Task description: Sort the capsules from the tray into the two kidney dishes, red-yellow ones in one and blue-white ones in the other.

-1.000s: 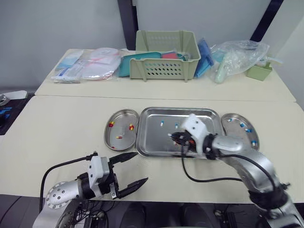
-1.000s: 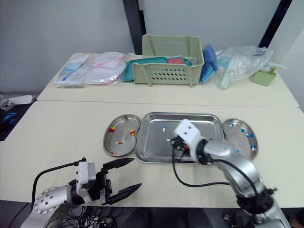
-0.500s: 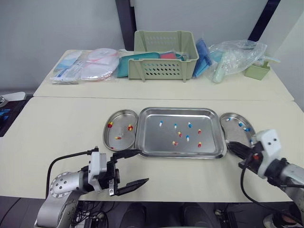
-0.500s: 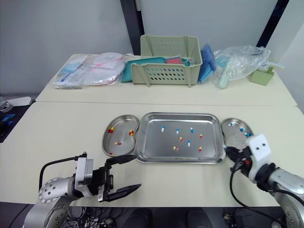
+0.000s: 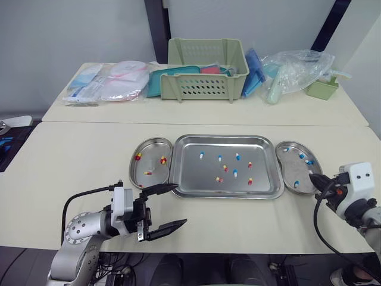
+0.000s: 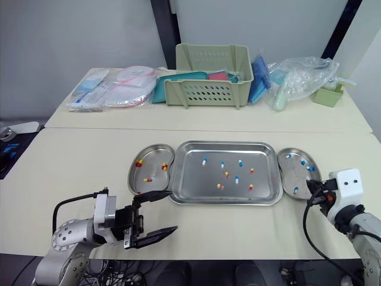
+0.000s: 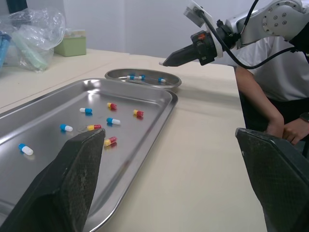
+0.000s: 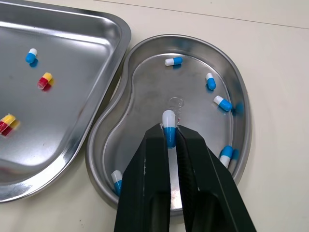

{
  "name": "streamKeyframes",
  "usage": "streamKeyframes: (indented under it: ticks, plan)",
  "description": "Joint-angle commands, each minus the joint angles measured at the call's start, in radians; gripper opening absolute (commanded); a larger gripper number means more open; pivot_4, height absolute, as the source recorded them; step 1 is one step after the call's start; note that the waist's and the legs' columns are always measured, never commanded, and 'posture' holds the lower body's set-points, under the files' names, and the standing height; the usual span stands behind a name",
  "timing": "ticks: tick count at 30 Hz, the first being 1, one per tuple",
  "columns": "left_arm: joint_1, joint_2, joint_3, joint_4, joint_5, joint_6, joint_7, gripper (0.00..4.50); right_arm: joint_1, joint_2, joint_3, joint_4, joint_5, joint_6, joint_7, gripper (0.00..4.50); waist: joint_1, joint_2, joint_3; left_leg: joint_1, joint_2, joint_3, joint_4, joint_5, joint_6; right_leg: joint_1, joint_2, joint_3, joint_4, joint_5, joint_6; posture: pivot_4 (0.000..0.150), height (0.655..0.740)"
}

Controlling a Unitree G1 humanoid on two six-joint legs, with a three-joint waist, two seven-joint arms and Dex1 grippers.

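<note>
**Right pincer pinching a blue-white capsule over the right dish**

The right arm comes in low from the bench's (image 5: 77,167) front right corner. Its gripper (image 8: 170,133) points over the near end of the right kidney dish (image 8: 145,96). The fingers are squeezed nearly together on one blue-white capsule (image 8: 168,118), white end poking out past the tips, up above the dish's rim.

The left arm lies low along the front edge, forearm roughly level. The left gripper (image 5: 168,207) points toward the tray (image 5: 196,179). Its jaws are spread wide and hold nothing. The upper fingertip sits about where the left kidney dish (image 5: 149,146) meets the tray's front left corner.

Counts:
- Tray (middle of the bench): eight capsules, four blue-white and four red-yellow, loosely clustered around the centre.
- Right dish (touching the tray's right side): five blue-white ones lying in it, plus the held one.
- Left dish (against the tray's left side): three red-yellow ones I can make out clearly.

Hard to see:
- The left gripper's upper finger covers the near end of the left dish, so I can't tell if there's a fourth capsule there.
- One blue-white capsule in the right dish is half hidden behind a right finger.
- In the left wrist view a person in a white top (image 7: 270,82) shows past the right arm, cut off at the edge.
</note>
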Motion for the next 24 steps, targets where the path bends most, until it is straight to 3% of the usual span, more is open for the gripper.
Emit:
streamKeyframes:
  ticks: [1,2,9,15,24]
  plan:
    - [-0.003,-0.007,-0.01,-0.054,-0.007,-0.004,0.019,4.5,-0.02,-0.009,-0.01,-0.017,0.021,0.001,-0.017,0.01,0.0,0.0,0.0,0.0,0.0,0.0,0.0,0.0,0.0,0.0,0.0,0.0,0.0,0.0,0.0,0.15,0.74]
    - [-0.003,-0.008,-0.011,-0.059,-0.006,-0.003,0.027,4.5,-0.026,-0.009,-0.012,-0.017,0.027,0.0,-0.018,0.71,0.0,0.0,0.0,0.0,0.0,0.0,0.0,0.0,0.0,0.0,0.0,0.0,0.0,0.0,0.0,0.15,0.74]
    - [0.007,-0.008,-0.008,-0.085,-0.006,0.006,0.077,4.5,-0.047,-0.02,-0.018,-0.024,0.046,-0.003,-0.039,2.47,0.001,0.0,0.0,0.0,0.0,0.0,0.0,0.0,0.0,0.0,0.0,0.0,0.0,0.0,0.0,0.15,0.74]
    - [0.041,-0.002,0.015,-0.132,-0.009,0.029,0.151,4.5,-0.022,-0.059,-0.016,-0.019,0.019,-0.073,-0.009,4.31,0.0,0.0,0.0,0.0,0.0,0.0,0.0,0.0,0.0,0.0,0.0,0.0,0.0,0.0,0.0,0.15,0.74]
    - [0.093,0.117,0.235,-0.161,-0.023,0.269,0.382,4.5,0.142,-0.197,-0.037,0.097,-0.048,-0.473,0.309,4.31,-0.001,0.0,0.0,0.001,0.0,0.0,0.0,0.0,0.0,0.001,0.0,0.0,0.0,0.0,0.0,0.15,0.74]
